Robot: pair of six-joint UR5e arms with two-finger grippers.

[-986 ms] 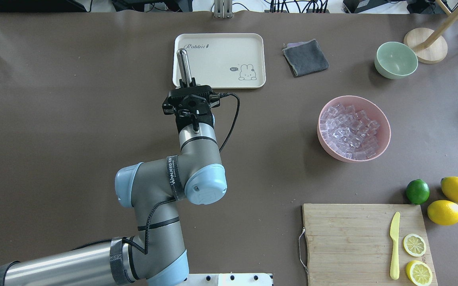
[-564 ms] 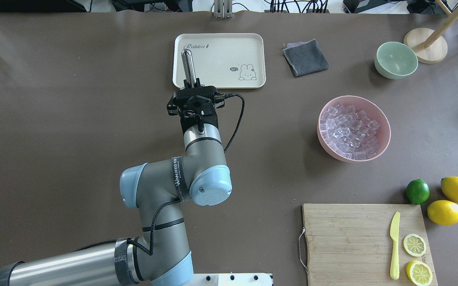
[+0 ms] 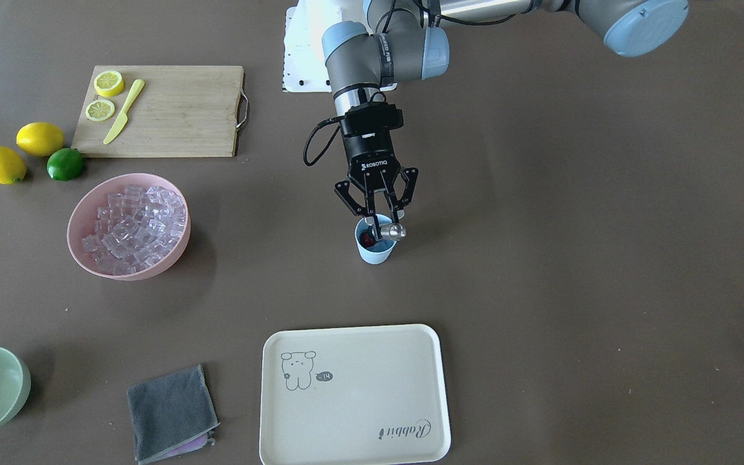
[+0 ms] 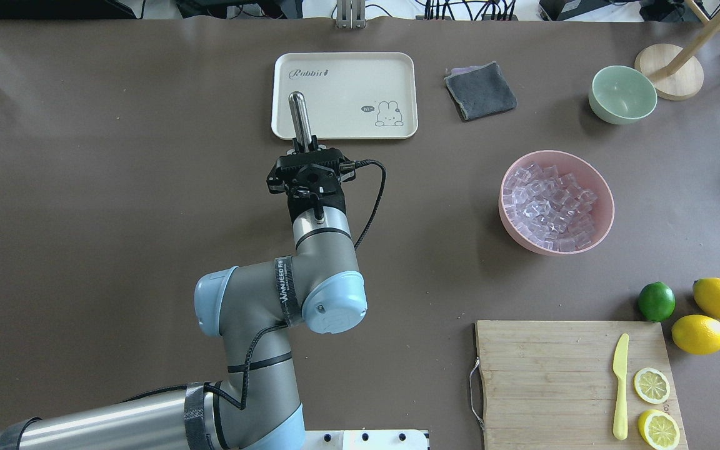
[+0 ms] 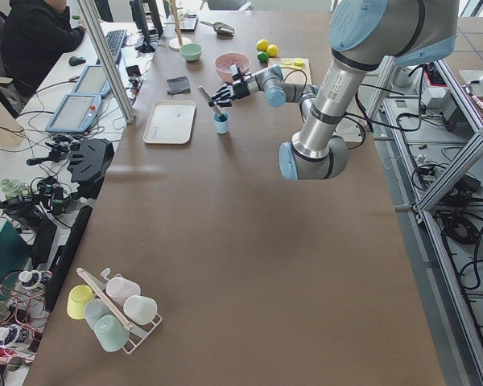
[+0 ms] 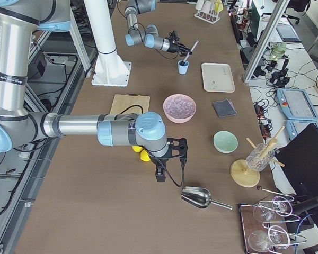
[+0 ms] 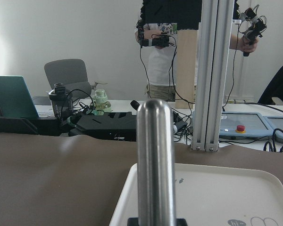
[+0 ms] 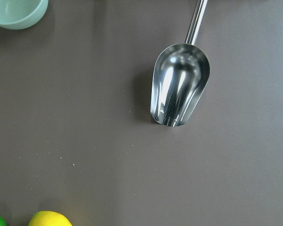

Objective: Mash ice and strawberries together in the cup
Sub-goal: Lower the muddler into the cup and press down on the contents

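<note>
The pale-blue cup [image 3: 374,250] stands mid-table and holds a red strawberry [image 3: 366,239]. I cannot tell whether ice is in it. My left gripper [image 3: 380,221] is right above the cup, shut on a steel muddler [image 3: 392,231] whose lower end is in the cup. In the overhead view the muddler [image 4: 300,117] leans toward the tray and the wrist hides the cup. The ice [image 4: 549,205] fills the pink bowl [image 4: 604,225]. My right gripper [image 6: 172,153] shows only in the exterior right view, and it is open.
A cream tray [image 4: 360,81] lies beyond the cup, with a grey cloth [image 4: 480,90] and a pale-green bowl [image 4: 622,94] to its right. A cutting board [image 4: 547,381] holds a knife and lemon halves, beside a lime and lemons. A steel scoop [image 8: 179,89] lies under the right wrist.
My left arm has shifted right and slightly back toward the robot, carrying the muddler with it. The muddler's top end moved right. Nothing else moved.
</note>
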